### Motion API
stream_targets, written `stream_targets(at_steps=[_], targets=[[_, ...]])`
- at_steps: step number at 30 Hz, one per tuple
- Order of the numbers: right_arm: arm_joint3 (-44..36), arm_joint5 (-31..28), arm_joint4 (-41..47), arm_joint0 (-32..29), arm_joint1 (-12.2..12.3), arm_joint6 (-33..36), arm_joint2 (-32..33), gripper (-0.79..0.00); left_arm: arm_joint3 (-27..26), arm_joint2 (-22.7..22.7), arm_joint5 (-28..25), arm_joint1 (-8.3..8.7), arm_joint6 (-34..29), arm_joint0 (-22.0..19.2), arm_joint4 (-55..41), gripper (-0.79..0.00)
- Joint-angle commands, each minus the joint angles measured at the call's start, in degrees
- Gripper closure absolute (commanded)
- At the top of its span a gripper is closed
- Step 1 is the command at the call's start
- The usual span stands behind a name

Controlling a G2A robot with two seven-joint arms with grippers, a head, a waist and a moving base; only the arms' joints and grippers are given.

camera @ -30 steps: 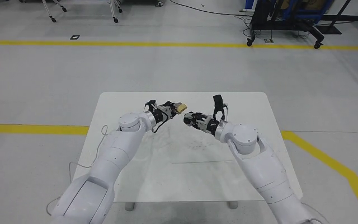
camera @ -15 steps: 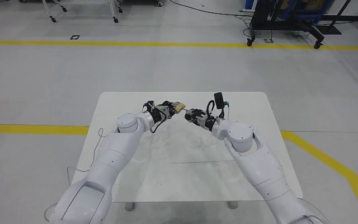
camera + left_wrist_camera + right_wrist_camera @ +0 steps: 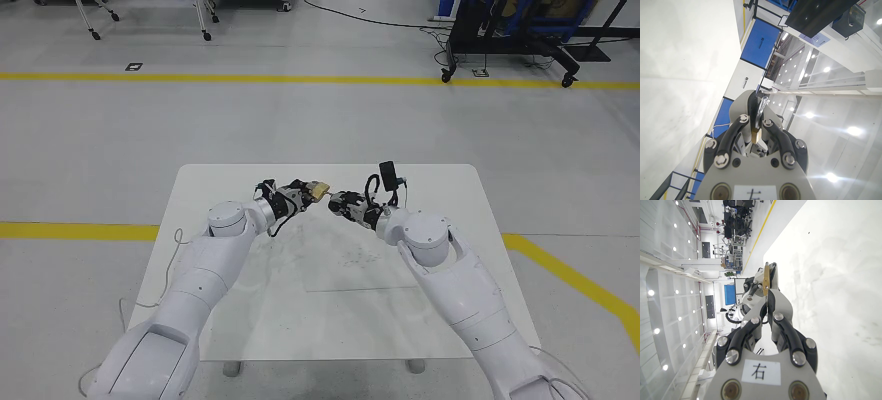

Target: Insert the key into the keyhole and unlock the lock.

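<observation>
We took the lock (image 3: 765, 279) as our reference. The left gripper (image 3: 759, 103) was closed on it, with the brass body and the silver shackle pinched between its fingers, and it held the lock in the air above the table (image 3: 250, 300).

The right gripper (image 3: 769, 294) stood just beside the lock, at the end opposite to the shackle. Its fingers were pressed together on the key (image 3: 766, 291). Most of the key was hidden between the pads, and only a thin bright strip came out toward the lock.

The long axis of the lock ran almost in one line with the right gripper's fingers. The shackle end pointed away from them and the bottom face pointed toward them. We judged that the keyhole was in this bottom face, but it was too small to see. The fingertips were at this face. We could not tell whether the blade had already entered or only touched the brass. We judged that the coming move was a straight push along this axis and then a turn.

The table under the lock was white and a little scuffed. Well beyond the lock, a yellow line (image 3: 200, 77) crossed the pale floor.
</observation>
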Motion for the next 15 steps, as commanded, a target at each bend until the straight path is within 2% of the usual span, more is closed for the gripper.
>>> stream_targets(at_steps=[1, 15], targets=[[-0.2, -0.2, -0.1, 0.0, 0.0, -0.2, 0.0, 0.0, 0.1, 0.0, 0.1, -0.05, 0.2, 0.0, 0.0, 0.0], [-1.9, 0.8, -1.5, -0.8, 0.1, -0.3, 0.0, 0.0, 0.3, -0.8, -0.2, -0.25, 0.1, 0.0, -0.5, 0.0]])
